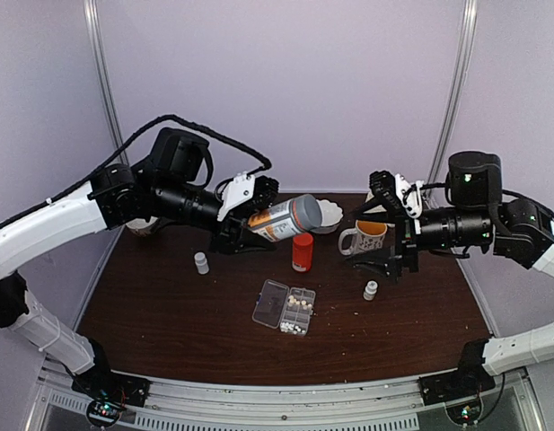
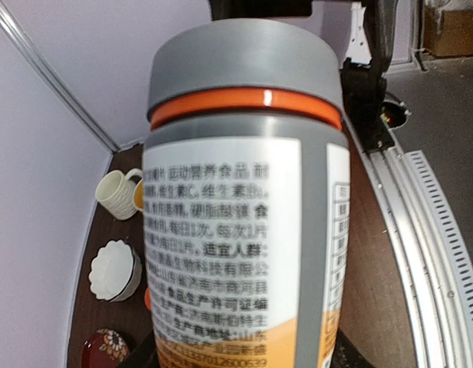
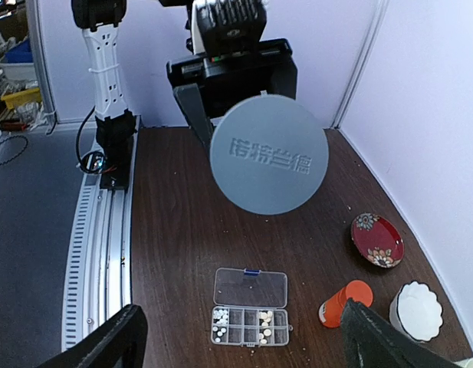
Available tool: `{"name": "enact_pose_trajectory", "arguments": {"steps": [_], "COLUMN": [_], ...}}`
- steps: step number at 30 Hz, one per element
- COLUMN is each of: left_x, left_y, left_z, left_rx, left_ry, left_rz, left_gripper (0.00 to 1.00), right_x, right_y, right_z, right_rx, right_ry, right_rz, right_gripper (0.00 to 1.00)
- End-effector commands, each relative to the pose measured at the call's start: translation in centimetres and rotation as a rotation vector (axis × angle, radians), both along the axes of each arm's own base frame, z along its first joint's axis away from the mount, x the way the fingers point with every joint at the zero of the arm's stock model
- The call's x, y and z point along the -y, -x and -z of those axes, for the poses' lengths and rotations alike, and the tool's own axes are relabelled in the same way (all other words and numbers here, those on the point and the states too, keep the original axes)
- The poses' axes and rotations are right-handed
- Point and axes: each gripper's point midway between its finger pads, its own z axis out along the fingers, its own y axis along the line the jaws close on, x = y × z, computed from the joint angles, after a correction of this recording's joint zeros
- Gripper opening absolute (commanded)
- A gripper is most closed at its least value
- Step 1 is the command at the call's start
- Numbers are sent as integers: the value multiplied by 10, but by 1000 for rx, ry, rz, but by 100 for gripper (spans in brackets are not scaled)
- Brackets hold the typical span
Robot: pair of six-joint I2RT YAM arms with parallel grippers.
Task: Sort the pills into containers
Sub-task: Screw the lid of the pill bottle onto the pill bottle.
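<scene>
The clear pill organizer (image 3: 250, 305) lies open on the brown table, its lid (image 1: 270, 303) folded flat beside the cells. White pills (image 3: 220, 319) fill two cells at one end and pale yellowish pills (image 3: 264, 320) sit in two other cells; the top view shows the pills (image 1: 298, 305) as a pale cluster. My left gripper (image 1: 250, 224) is shut on a large grey-capped bottle (image 1: 283, 218) with a white and orange label, held sideways above the table. The bottle (image 2: 244, 192) fills the left wrist view. My right gripper (image 1: 395, 260) hangs open and empty, facing the bottle's cap (image 3: 268, 153).
An orange bottle (image 1: 302, 251) stands behind the organizer. Small white bottles (image 1: 201, 262) (image 1: 371, 290) stand on either side. A mug (image 1: 364, 237), a white bowl (image 1: 329, 214) and a red patterned dish (image 3: 377, 239) sit toward the back. Metal rails (image 3: 98, 230) edge the table.
</scene>
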Motion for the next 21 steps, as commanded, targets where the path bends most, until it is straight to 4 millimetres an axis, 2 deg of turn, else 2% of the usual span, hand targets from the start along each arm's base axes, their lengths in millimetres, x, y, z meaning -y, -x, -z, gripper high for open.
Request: {"name": "enact_pose_trajectory", "arguments": {"steps": [1, 4, 5, 8, 13, 21], "left_x": [6, 9, 9, 9, 7, 10], "left_y": [43, 51, 54, 62, 74, 75], "left_z": [-23, -43, -49, -66, -90, -100], "left_rx": [-177, -194, -196, -220, -263, -300], "left_ry": [92, 212, 250, 350, 455, 496], "left_rz": [181, 219, 237, 271, 344, 368], "left_gripper": [0, 0, 0, 0, 0, 2], "right_x": [-17, -30, -29, -26, -31, -45], "right_y": [14, 15, 16, 20, 26, 29], "right_z": [-20, -39, -54, -76, -102, -129], "right_rx": [162, 202, 223, 241, 250, 233], "right_ry": [-15, -171, -244, -414, -539, -661], "right_rz": [-164, -163, -152, -137, -159, -212], "right_gripper": [96, 100, 100, 100, 97, 91]}}
